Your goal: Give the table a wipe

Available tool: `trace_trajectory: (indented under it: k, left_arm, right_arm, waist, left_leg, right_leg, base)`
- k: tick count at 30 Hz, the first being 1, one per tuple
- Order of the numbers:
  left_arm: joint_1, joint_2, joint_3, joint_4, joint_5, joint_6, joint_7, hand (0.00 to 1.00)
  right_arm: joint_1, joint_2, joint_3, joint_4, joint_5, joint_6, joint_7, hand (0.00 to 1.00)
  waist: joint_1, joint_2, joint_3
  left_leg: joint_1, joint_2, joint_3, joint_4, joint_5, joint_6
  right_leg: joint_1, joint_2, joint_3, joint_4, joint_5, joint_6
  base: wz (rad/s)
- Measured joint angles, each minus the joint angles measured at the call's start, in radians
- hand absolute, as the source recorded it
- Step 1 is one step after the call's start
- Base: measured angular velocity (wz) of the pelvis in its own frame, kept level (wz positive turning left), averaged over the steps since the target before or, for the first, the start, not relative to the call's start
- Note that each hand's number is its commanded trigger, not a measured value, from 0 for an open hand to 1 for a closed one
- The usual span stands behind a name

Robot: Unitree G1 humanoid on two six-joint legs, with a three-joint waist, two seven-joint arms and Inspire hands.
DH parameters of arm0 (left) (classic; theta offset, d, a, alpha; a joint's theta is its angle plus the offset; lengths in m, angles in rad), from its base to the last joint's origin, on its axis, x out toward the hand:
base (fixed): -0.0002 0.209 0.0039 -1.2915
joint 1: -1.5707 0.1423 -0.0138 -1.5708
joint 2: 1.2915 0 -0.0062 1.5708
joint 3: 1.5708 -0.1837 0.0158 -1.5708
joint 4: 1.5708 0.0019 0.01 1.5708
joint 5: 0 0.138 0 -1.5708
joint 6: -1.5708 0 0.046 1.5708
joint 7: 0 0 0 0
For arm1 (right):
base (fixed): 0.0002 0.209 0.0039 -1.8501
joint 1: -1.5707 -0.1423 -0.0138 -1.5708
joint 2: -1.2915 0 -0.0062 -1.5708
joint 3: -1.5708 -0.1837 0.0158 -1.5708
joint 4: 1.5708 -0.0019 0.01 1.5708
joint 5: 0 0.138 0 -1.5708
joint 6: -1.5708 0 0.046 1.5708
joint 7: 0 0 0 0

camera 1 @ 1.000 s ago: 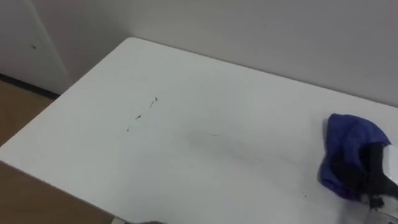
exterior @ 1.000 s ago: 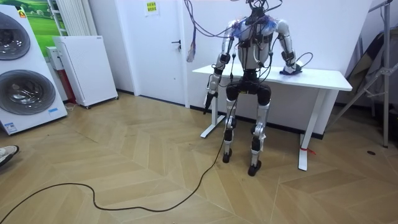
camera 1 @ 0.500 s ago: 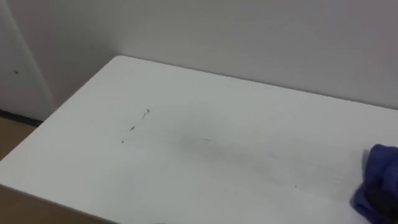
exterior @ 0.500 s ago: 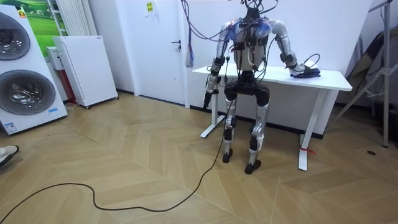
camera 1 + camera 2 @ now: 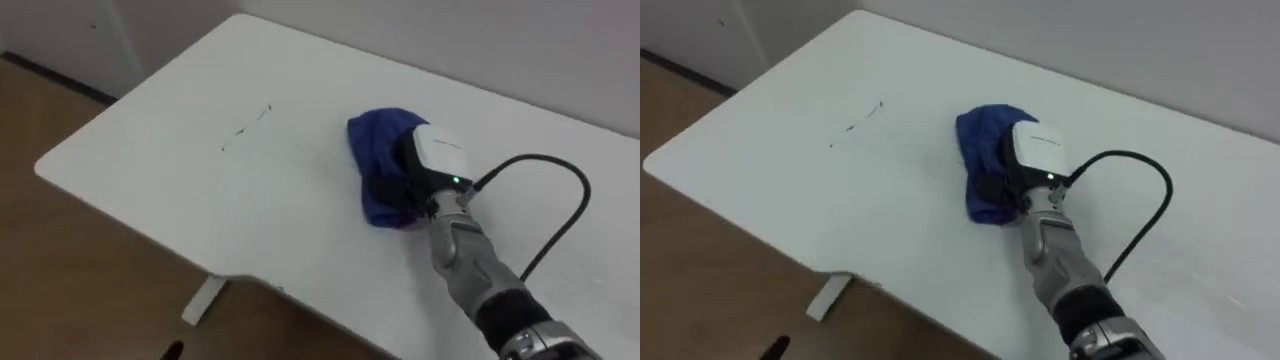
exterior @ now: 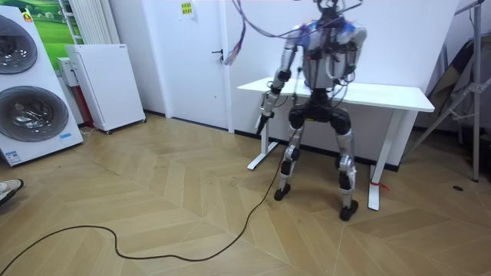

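In the left eye view, centre of frame: right hand (image 5: 422,178) turned sideways on the blue cloth (image 5: 377,148), fingertips sunk in the folds, so impossible to tell whether curled or flat. Cloth bunched on the white table (image 5: 180,190), well apart from the thin dark marks (image 5: 246,124) up and to the left. To wipe well, judging from this: keep the pressure even, drag the cloth toward the upper left until right over the marks, overlap each pass, stop short of the table's left edge so as not to push the cloth off, and re-spread the bunch if rolling instead of rubbing. Counted here: one cloth, one hand, one table, one short broken streak of marks. In the right eye view, the same layout set a little further left: right hand (image 5: 1025,172) on the blue cloth (image 5: 985,140), dark marks (image 5: 855,122) toward the upper left, bare table (image 5: 790,170) between. Same count, nothing added. In the room view, upper right of centre: standing close against the table (image 6: 387,96), back to the camera, feet wide apart; left hand (image 6: 266,116) hanging low beside the table's left end, too small to tell whether spread or closed. Counted at the left of that frame: two washing machines (image 6: 31,107), one above the other, one white cabinet (image 6: 103,84), and one door (image 6: 201,61) behind.
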Motion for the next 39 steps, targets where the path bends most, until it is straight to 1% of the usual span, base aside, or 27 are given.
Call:
trace_trajectory:
  k: [1,2,3,4,5,6,7,8,9,10,12,14,15,16,17,18,19,20,21,23,24,25,26,28,30,33,39]
  left_arm:
    - [0.011,-0.01,0.002,-0.001,0.001,-0.002,-0.002,0.0]
    - [0.033,-0.027,0.002,-0.001,0.005,-0.004,-0.01,0.0]
    - [0.059,-0.041,0.015,-0.001,0.009,-0.008,-0.011,0.0]
    - [0.072,-0.048,0.026,0.001,0.009,-0.011,-0.011,0.0]
    - [0.094,-0.055,0.045,0.004,0.009,-0.014,-0.011,0.0]
    - [0.12,-0.056,0.054,0.002,0.009,-0.015,-0.009,0.0]
    - [0.142,-0.062,0.064,0.002,0.007,-0.014,-0.009,0.0]
    - [0.148,-0.063,0.065,0.002,0.008,-0.014,-0.01,0.0]
    - [0.151,-0.064,0.067,0.001,0.008,-0.013,-0.01,0.0]
    - [0.149,-0.065,0.068,-0.005,0.008,-0.012,-0.009,0.0]
    - [0.136,-0.069,0.07,-0.007,0.007,-0.014,-0.009,0.0]
    - [0.126,-0.076,0.081,-0.007,0.008,-0.022,-0.009,0.0]
    - [0.11,-0.078,0.079,-0.009,0.004,-0.023,-0.009,0.0]
    - [0.103,-0.08,0.075,-0.014,-0.005,-0.023,-0.009,0.0]
    - [0.1,-0.08,0.072,-0.015,-0.006,-0.023,-0.009,0.0]
    - [0.096,-0.083,0.066,-0.015,-0.005,-0.022,-0.008,0.0]
    - [0.099,-0.085,0.059,-0.014,-0.006,-0.022,-0.008,0.0]
    - [0.1,-0.086,0.057,-0.011,-0.009,-0.021,-0.008,0.0]
    - [0.103,-0.085,0.057,-0.009,-0.025,-0.019,-0.008,0.0]
    - [0.105,-0.085,0.058,-0.017,-0.04,-0.017,-0.007,0.0]
    - [0.116,-0.086,0.058,-0.039,-0.04,-0.014,-0.007,0.0]
    - [0.118,-0.086,0.058,-0.051,-0.039,-0.006,-0.005,0.0]
    - [0.118,-0.086,0.058,-0.057,-0.039,-0.001,-0.003,0.0]
    - [0.119,-0.087,0.05,-0.067,-0.038,0.0,-0.003,0.0]
    - [0.119,-0.086,0.035,-0.073,-0.039,0.001,-0.003,0.0]
    - [0.125,-0.086,0.021,-0.102,-0.04,0.002,-0.003,0.0]
    - [0.129,-0.088,-0.001,-0.12,-0.043,0.003,-0.002,0.0]
  right_arm:
    - [0.018,-0.001,0.0,-0.002,0.0,-0.015,0.0,1.0]
    - [0.055,-0.006,-0.005,-0.014,0.0,-0.043,-0.001,1.0]
    - [0.104,-0.014,-0.014,-0.047,-0.002,-0.06,0.001,1.0]
    - [0.126,-0.015,-0.027,-0.054,-0.002,-0.073,-0.002,1.0]
    - [0.162,-0.018,-0.06,-0.064,0.001,-0.1,-0.011,1.0]
    - [0.202,-0.035,-0.08,-0.078,0.002,-0.121,-0.023,1.0]
    - [0.234,-0.066,-0.084,-0.087,0.013,-0.135,-0.041,1.0]
    - [0.246,-0.081,-0.087,-0.087,0.024,-0.142,-0.05,1.0]
    - [0.264,-0.101,-0.111,-0.087,0.036,-0.152,-0.061,1.0]
    - [0.277,-0.114,-0.131,-0.087,0.036,-0.152,-0.07,1.0]
    - [0.293,-0.121,-0.16,-0.088,0.037,-0.153,-0.08,1.0]
    - [0.29,-0.116,-0.186,-0.091,0.034,-0.153,-0.078,1.0]
    - [0.289,-0.116,-0.19,-0.091,0.034,-0.153,-0.073,1.0]
    - [0.287,-0.116,-0.191,-0.095,0.034,-0.152,-0.068,1.0]
    - [0.287,-0.115,-0.19,-0.102,0.034,-0.15,-0.063,1.0]
    - [0.285,-0.118,-0.191,-0.117,0.034,-0.143,-0.056,1.0]
    - [0.278,-0.115,-0.186,-0.128,0.034,-0.127,-0.05,1.0]
    - [0.274,-0.111,-0.179,-0.135,0.034,-0.119,-0.046,1.0]
    - [0.271,-0.105,-0.161,-0.148,0.034,-0.096,-0.044,1.0]
    - [0.269,-0.089,-0.142,-0.173,0.03,-0.07,-0.038,1.0]
    - [0.27,-0.085,-0.128,-0.194,0.027,-0.053,-0.03,0.88]
    - [0.271,-0.083,-0.108,-0.212,0.026,-0.04,-0.028,0.51]
    - [0.274,-0.08,-0.102,-0.223,0.026,-0.033,-0.025,0.02]
    - [0.28,-0.075,-0.066,-0.259,0.023,0.003,-0.018,0.0]
    - [0.286,-0.068,-0.045,-0.278,0.02,0.024,-0.009,0.0]
    - [0.286,-0.068,-0.014,-0.289,0.008,0.036,-0.007,0.0]
    - [0.326,-0.073,0.01,-0.353,-0.031,0.05,0.006,0.0]
  waist:
    - [-0.001,0.01,-0.0032]
    - [-0.006,0.011,-0.011]
    - [-0.025,0.005,-0.0241]
    - [-0.039,0.004,-0.0258]
    - [-0.079,0.006,-0.0239]
    - [-0.116,0.001,-0.0237]
    - [-0.146,-0.008,-0.0228]
    - [-0.157,-0.007,-0.0207]
    - [-0.174,-0.015,-0.0177]
    - [-0.187,-0.019,-0.0175]
    - [-0.198,-0.021,-0.0152]
    - [-0.199,-0.011,-0.018]
    - [-0.202,-0.008,-0.0188]
    - [-0.206,0.001,-0.0194]
    - [-0.205,0.007,-0.0198]
    - [-0.195,0.021,-0.0138]
    - [-0.173,0.031,-0.0107]
    - [-0.162,0.037,-0.0086]
    - [-0.162,0.042,-0.0098]
    - [-0.161,0.04,-0.0102]
    - [-0.162,0.035,-0.0115]
    - [-0.162,0.026,-0.0136]
    - [-0.163,0.025,-0.0135]
    - [-0.168,0.016,-0.0145]
    - [-0.169,0.011,-0.0152]
    - [-0.166,-0.002,-0.0163]
    - [-0.176,-0.009,-0.0165]
  left_leg:
    - [0.011,0.03,0.012,-0.009,0.005,-0.013]
    - [0.046,0.057,0.059,-0.053,0.025,-0.03]
    - [0.076,0.07,0.105,-0.107,0.055,-0.032]
    - [0.094,0.077,0.13,-0.132,0.069,-0.034]
    - [0.124,0.101,0.178,-0.17,0.098,-0.044]
    - [0.143,0.113,0.234,-0.187,0.124,-0.042]
    - [0.152,0.112,0.283,-0.188,0.146,-0.027]
    - [0.152,0.112,0.301,-0.186,0.157,-0.02]
    - [0.152,0.113,0.32,-0.185,0.175,-0.009]
    - [0.151,0.112,0.33,-0.175,0.181,-0.002]
    - [0.154,0.104,0.331,-0.174,0.18,-0.001]
    - [0.16,0.087,0.336,-0.179,0.167,0.019]
    - [0.163,0.065,0.334,-0.179,0.148,0.034]
    - [0.165,0.042,0.338,-0.182,0.127,0.037]
    - [0.17,0.037,0.344,-0.189,0.12,0.034]
    - [0.19,0.024,0.342,-0.208,0.103,0.033]
    - [0.209,0.019,0.341,-0.22,0.093,0.034]
    - [0.217,0.016,0.34,-0.224,0.087,0.034]
    - [0.216,0.015,0.335,-0.227,0.075,0.034]
    - [0.216,0.013,0.332,-0.233,0.07,0.034]
    - [0.216,0.013,0.331,-0.241,0.07,0.035]
    - [0.215,0.013,0.33,-0.246,0.071,0.037]
    - [0.215,0.014,0.327,-0.247,0.073,0.04]
    - [0.222,0.015,0.325,-0.255,0.073,0.041]
    - [0.234,0.015,0.325,-0.264,0.072,0.042]
    - [0.237,0.015,0.331,-0.268,0.071,0.043]
    - [0.252,0.014,0.342,-0.28,0.068,0.044]
  right_leg:
    - [0.0,0.025,-0.008,0.018,-0.018,-0.01]
    - [0.0,0.049,-0.015,0.043,-0.051,-0.028]
    - [0.001,0.067,-0.019,0.049,-0.075,-0.041]
    - [0.006,0.075,-0.024,0.051,-0.085,-0.048]
    - [0.03,0.093,-0.048,0.047,-0.1,-0.063]
    - [0.046,0.102,-0.055,0.049,-0.118,-0.073]
    - [0.056,0.103,-0.057,0.05,-0.13,-0.079]
    - [0.057,0.104,-0.057,0.049,-0.134,-0.083]
    - [0.058,0.108,-0.056,0.049,-0.139,-0.09]
    - [0.06,0.115,-0.053,0.04,-0.143,-0.09]
    - [0.064,0.128,-0.044,0.03,-0.142,-0.094]
    - [0.063,0.131,-0.039,0.025,-0.139,-0.099]
    - [0.063,0.132,-0.033,0.017,-0.131,-0.104]
    - [0.064,0.137,-0.024,0.007,-0.121,-0.109]
    - [0.065,0.143,-0.015,0.001,-0.118,-0.108]
    - [0.063,0.151,0.013,-0.004,-0.11,-0.109]
    - [0.055,0.158,0.046,-0.005,-0.101,-0.108]
    - [0.053,0.162,0.061,-0.006,-0.098,-0.109]
    - [0.056,0.168,0.069,-0.02,-0.09,-0.106]
    - [0.054,0.175,0.081,-0.037,-0.079,-0.105]
    - [0.051,0.184,0.094,-0.052,-0.067,-0.108]
    - [0.053,0.19,0.097,-0.063,-0.057,-0.111]
    - [0.055,0.194,0.097,-0.071,-0.052,-0.113]
    - [0.071,0.202,0.097,-0.097,-0.041,-0.112]
    - [0.089,0.203,0.094,-0.113,-0.039,-0.109]
    - [0.093,0.204,0.092,-0.126,-0.038,-0.107]
    - [0.111,0.205,0.087,-0.143,-0.038,-0.102]
  base:
    - [0.14]
    - [0.0]
    - [0.04]
    - [0.21]
    - [0.33]
    - [0.37]
    - [0.23]
    - [0.05]
    - [-0.06]
    - [-0.07]
    - [-0.09]
    - [-0.09]
    - [-0.03]
    - [0.0]
    - [-0.11]
    - [-0.49]
    - [-0.67]
    - [-0.71]
    - [-0.42]
    - [-0.25]
    - [-0.23]
    - [-0.21]
    - [-0.14]
    - [-0.02]
    - [0.02]
    - [0.0]
    - [-0.01]
